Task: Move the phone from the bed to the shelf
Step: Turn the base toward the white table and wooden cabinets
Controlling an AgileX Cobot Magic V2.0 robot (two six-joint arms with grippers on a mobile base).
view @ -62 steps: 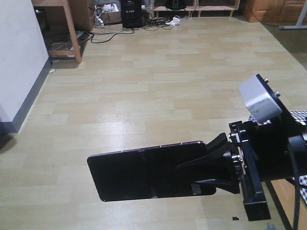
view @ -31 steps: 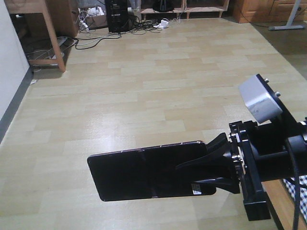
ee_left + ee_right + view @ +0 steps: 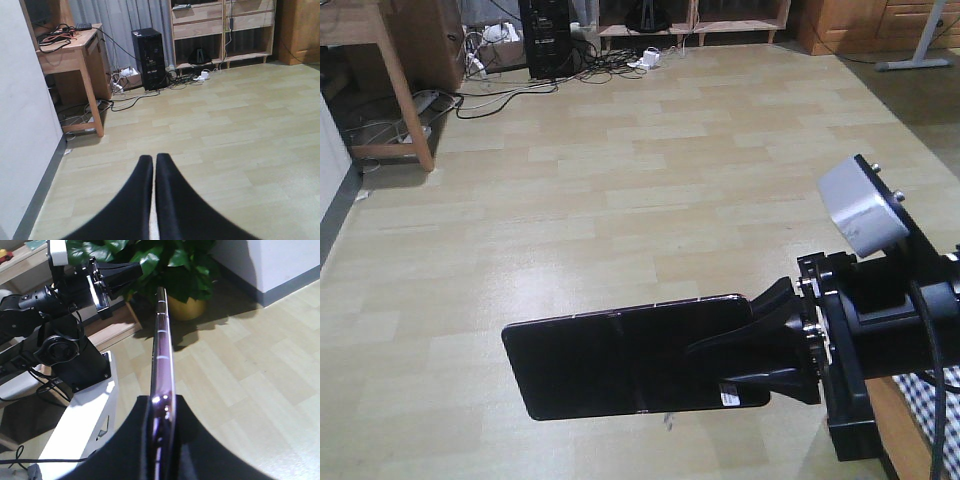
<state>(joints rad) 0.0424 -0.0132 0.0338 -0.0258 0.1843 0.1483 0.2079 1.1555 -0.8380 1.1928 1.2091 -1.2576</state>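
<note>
The phone (image 3: 630, 360) is gripped at its stickered end by the closed right pincer (image 3: 748, 362) and held in the air over the wooden floor (image 3: 620, 200), while the left pincer (image 3: 154, 167) is seen pressed together with nothing in it.

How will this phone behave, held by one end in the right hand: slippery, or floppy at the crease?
Probably slippery: the phone is glossy, and the right hand pinches only one end. Likely stiff: it juts out without sagging, edge straight despite the crease. Possibly fragile if dropped.
</note>
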